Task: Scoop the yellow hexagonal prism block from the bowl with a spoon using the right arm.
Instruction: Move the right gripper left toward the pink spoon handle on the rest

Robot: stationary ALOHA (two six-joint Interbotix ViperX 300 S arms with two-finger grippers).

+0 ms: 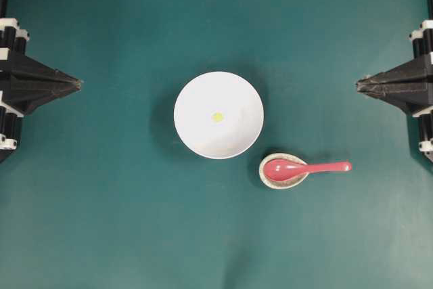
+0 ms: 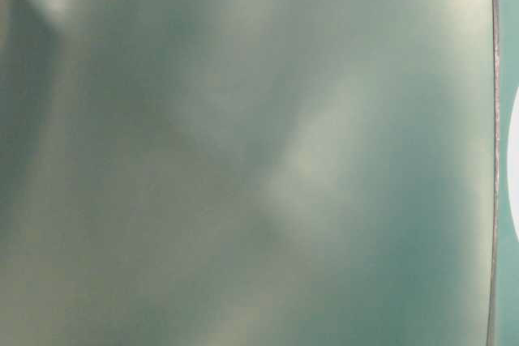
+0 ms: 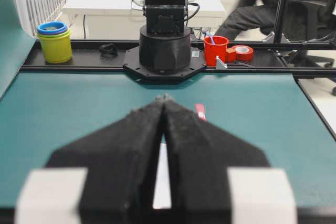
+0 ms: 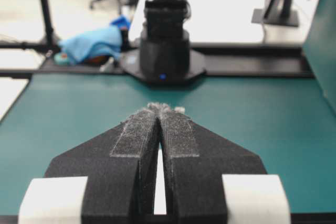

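Observation:
A tiny yellow hexagonal prism block [image 1: 217,117] lies near the middle of the large white bowl [image 1: 193,99] at the table's centre. The pinkish-red spoon [image 1: 304,168] rests with its scoop in a small speckled dish [image 1: 268,178] just right of and below the bowl, handle pointing right. My right gripper [image 1: 358,86] is shut and empty at the right edge, far from the spoon; its tips [image 4: 164,107] meet in the right wrist view. My left gripper [image 1: 80,84] is shut and empty at the left edge [image 3: 164,98]. The spoon's handle end [image 3: 200,111] peeks past the left fingers.
The teal mat [image 1: 108,221] covers the table. Beyond the far rail in the left wrist view stand a yellow cup stack [image 3: 54,42], a red cup [image 3: 216,50] and red tape [image 3: 243,52]. The table-level view is a blur with a white sliver [image 2: 514,172] at its right edge.

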